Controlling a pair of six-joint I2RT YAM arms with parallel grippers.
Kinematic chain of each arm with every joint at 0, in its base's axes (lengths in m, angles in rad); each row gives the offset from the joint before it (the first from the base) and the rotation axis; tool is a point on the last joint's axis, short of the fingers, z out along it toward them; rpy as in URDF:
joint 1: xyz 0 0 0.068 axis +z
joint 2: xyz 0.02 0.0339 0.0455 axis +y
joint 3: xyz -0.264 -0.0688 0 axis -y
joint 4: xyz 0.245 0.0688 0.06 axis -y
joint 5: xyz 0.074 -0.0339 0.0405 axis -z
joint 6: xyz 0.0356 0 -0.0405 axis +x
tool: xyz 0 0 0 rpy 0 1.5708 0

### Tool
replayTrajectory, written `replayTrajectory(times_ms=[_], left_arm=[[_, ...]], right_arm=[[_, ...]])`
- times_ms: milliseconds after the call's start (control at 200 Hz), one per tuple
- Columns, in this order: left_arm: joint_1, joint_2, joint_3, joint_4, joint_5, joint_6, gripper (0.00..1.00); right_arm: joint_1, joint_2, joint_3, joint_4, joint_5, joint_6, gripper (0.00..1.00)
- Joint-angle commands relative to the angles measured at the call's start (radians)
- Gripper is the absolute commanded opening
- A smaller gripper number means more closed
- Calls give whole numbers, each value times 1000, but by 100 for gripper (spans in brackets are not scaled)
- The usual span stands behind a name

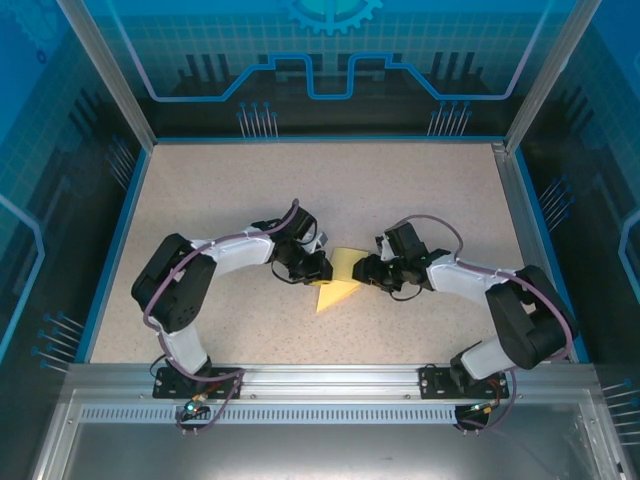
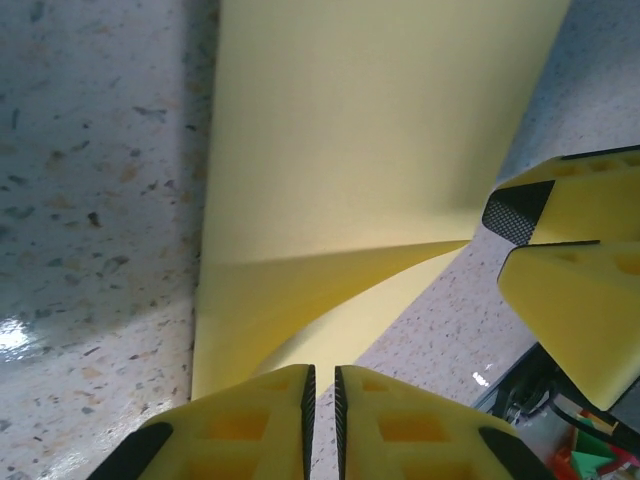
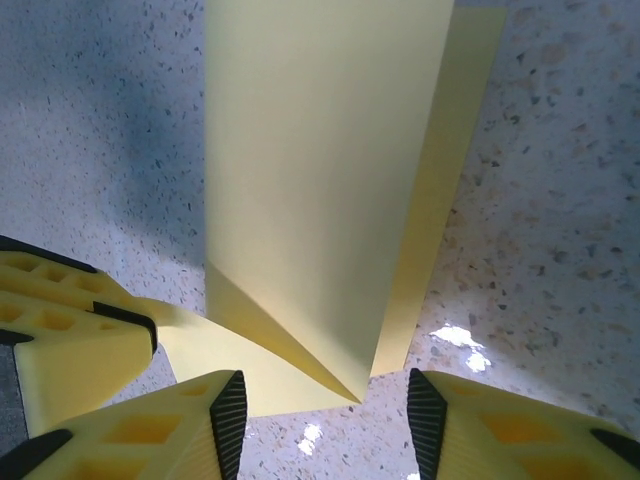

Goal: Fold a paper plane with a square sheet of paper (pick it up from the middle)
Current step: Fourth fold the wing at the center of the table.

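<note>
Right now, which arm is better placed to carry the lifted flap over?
Left, likely: the left gripper is nearly closed at the raised flap of the paper; the right gripper is open, a folded tip merely lying between its jaws.

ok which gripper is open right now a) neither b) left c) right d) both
c: the right gripper has a wide gap between its fingers, with a corner of the paper showing in it, while the left gripper is closed to a thin slit.
</note>
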State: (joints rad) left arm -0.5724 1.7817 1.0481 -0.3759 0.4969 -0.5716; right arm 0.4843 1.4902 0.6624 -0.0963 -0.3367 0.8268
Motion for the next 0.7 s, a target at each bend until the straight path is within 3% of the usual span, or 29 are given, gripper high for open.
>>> replayTrajectory(times_ms=[0, 245, 405, 695], left_arm=[[-2, 20, 20, -38, -21, 28, 18], [-3, 9, 18, -29, -23, 24, 19], [-10, -58, -24, -10, -47, 24, 31], [-155, -206, -118, -40, -313, 41, 51]], right_arm=[[9, 45, 9, 26, -44, 6, 50], [20, 118, 61, 103, -131, -6, 46], [19, 161, 99, 102, -160, -25, 34], [20, 182, 150, 26, -162, -69, 24]])
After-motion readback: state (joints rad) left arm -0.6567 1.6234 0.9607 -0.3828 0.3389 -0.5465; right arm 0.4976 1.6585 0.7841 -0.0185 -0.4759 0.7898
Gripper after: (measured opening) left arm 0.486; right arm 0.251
